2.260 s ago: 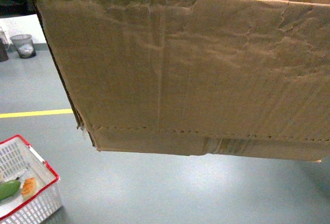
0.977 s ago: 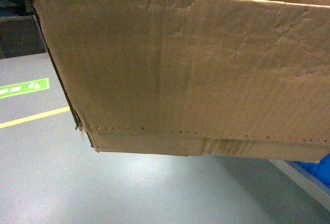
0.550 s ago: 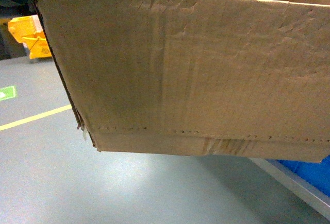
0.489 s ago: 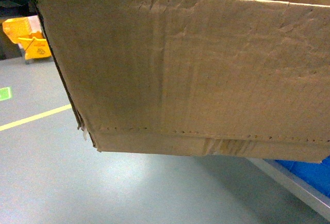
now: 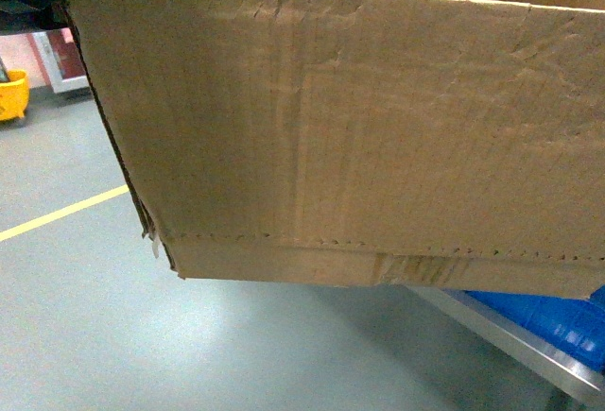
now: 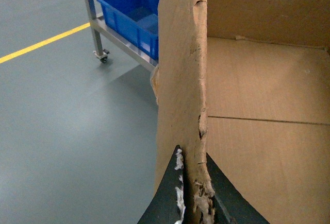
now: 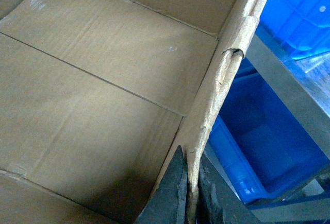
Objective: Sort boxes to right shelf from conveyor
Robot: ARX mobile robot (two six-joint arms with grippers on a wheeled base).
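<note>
Nearby floor: grey-green smooth floor (image 5: pixel 113 335) is spreading under everything, with a yellow painted line (image 5: pixel 57 214) running across it at the left of the head view.
Far corner: yellow plastic cart-like object (image 5: pixel 11 94) is sitting at the left edge, only partly showing.
Rack: shiny stainless-steel frame shelf (image 6: pixel 105 31) on a small caster wheel (image 6: pixel 103 55) is standing just beside the box; its metal rail is also crossing the lower right of the head view.
Bins: blue plastic bins (image 6: pixel 133 15) are sitting on that shelf, close against the box's outer side in both wrist views.
Obstruction: large brown corrugated cardboard box (image 5: pixel 359 137) is filling most of the head view, blocking both arms and most of the shelf from that camera.
Box position: it is hanging above the floor, open top up, ragged torn edges showing, a perforated line and clear tape near its base.
Left gripper (image 6: pixel 192 198): its dark fingers are pinching the torn left wall of the box, one finger outside and one inside.
Right gripper (image 7: pixel 190 195): its fingers are clamping the right wall likewise, with the blue bins just beyond.
</note>
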